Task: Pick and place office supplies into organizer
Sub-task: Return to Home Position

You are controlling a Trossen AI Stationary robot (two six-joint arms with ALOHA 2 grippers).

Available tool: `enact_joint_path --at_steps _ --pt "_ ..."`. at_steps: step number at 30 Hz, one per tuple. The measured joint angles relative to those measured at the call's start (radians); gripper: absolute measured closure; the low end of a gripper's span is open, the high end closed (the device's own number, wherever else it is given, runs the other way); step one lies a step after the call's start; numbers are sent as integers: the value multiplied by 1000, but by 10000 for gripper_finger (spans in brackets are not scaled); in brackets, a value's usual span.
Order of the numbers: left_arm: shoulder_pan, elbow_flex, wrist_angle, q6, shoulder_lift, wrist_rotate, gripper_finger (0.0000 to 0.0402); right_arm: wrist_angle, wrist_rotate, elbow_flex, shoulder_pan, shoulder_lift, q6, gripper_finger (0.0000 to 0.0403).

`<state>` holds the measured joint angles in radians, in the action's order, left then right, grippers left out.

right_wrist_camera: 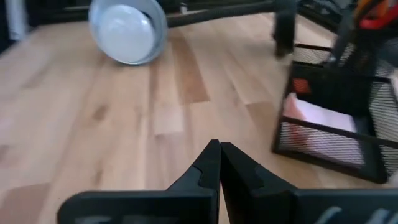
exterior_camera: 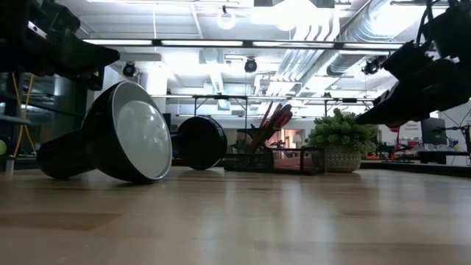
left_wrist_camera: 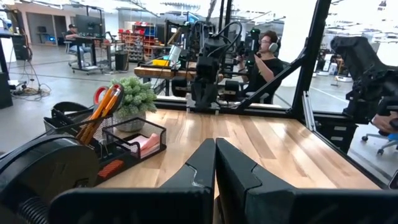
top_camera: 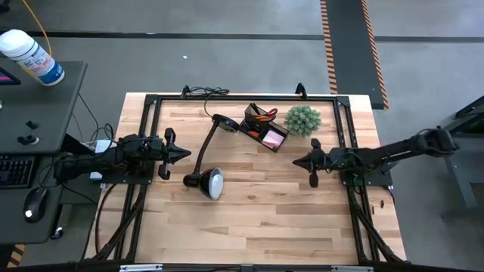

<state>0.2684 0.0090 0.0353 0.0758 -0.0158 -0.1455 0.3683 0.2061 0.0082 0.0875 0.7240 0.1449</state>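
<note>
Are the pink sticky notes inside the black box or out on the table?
Inside. The pink sticky notes lie in the low tray of the box, behind its mesh wall; both wrist views show them there.

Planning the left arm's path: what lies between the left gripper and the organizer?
The black desk lamp's neck crosses between the left gripper and the organizer, as the high view shows.

A light wooden table (top_camera: pixel 257 219) bears three things; a black desk lamp (top_camera: pixel 206 181) lies tipped over left of centre, its white-lined head resting on the boards. Near the far edge sits the dark mesh organizer (top_camera: pixel 265 132); a green spiky plant (top_camera: pixel 302 119) stands just beside it on the right.
</note>
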Motion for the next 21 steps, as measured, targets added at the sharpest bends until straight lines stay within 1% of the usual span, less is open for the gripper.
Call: enact_joint_path --at_steps 2,6,9,12,19,21 --pt "0 0 0 -1 0 1 401 -32 -50 0 0 -55 0 403" --pt "0 0 0 -1 0 4 401 -67 -192 0 0 -148 -34 403" --pt "0 0 0 0 0 3 401 -121 -247 0 0 -209 -44 403" --pt "0 0 0 6 0 4 401 -200 -238 0 0 -270 -31 403" --pt "0 0 0 8 0 4 401 -336 -164 0 0 -403 -2 403" --pt "0 0 0 9 0 4 401 -350 -173 2 0 -432 1 403"
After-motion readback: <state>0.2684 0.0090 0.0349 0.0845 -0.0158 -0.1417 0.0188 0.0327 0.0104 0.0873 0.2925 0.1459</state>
